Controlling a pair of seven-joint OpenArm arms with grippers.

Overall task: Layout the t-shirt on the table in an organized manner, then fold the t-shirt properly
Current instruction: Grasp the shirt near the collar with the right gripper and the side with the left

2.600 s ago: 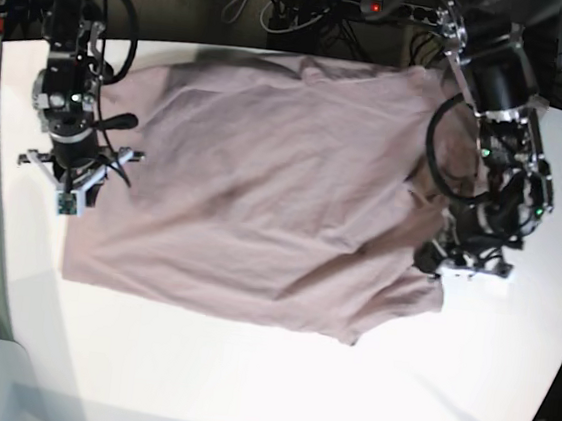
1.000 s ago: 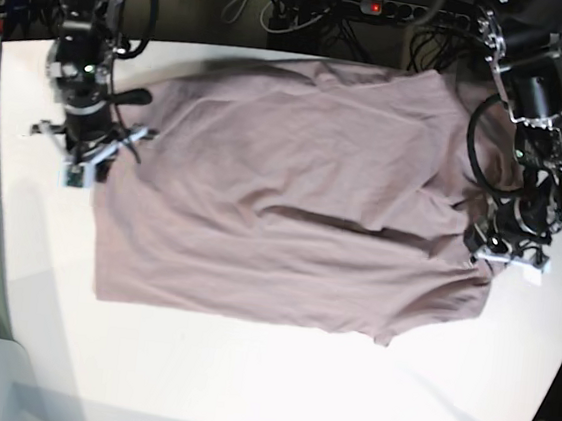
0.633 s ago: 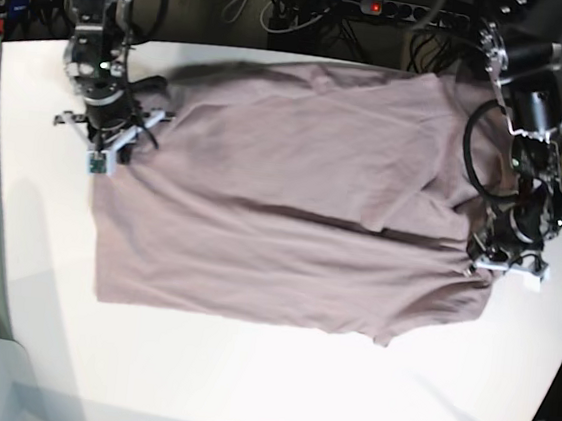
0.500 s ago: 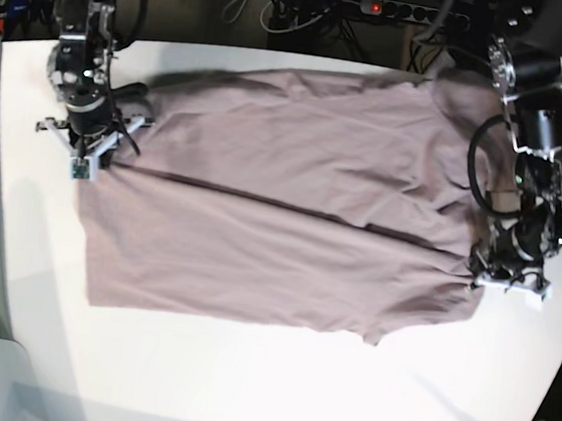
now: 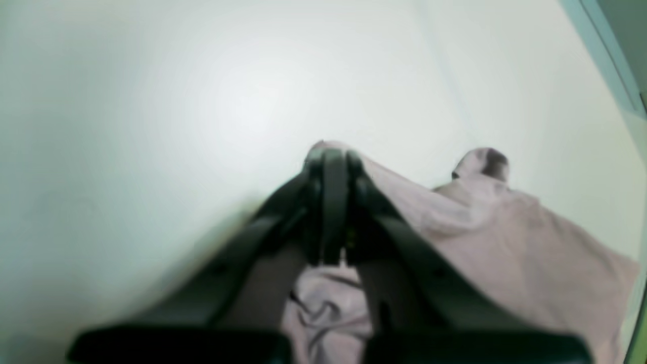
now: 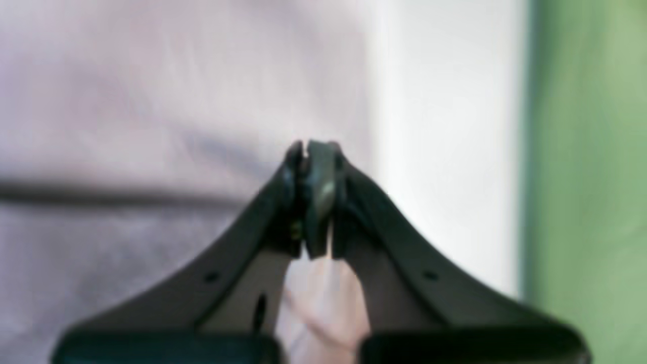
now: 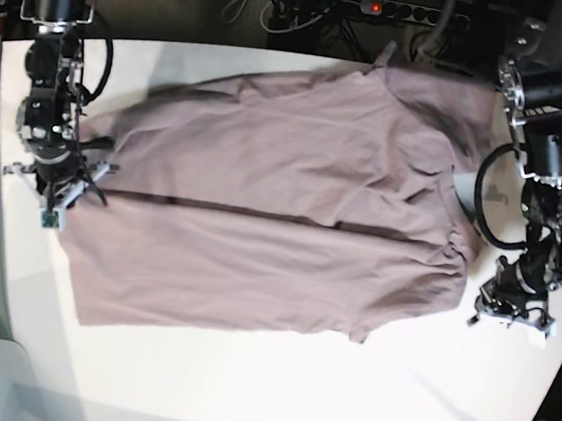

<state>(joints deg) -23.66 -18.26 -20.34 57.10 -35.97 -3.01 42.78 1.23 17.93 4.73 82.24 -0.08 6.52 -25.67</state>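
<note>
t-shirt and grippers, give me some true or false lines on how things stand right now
1. Only the right gripper is shut on cloth. True: the right gripper pinches the t-shirt and the left gripper is clear of it.
2. The t-shirt is folded into a small square. False: it lies spread across the table.
3. A long crease runs across the shirt's middle. True.
4. The two grippers hold the same side of the shirt. False: only the right gripper holds it.
5. The shirt is bright blue. False: it is dusty mauve-pink.
</note>
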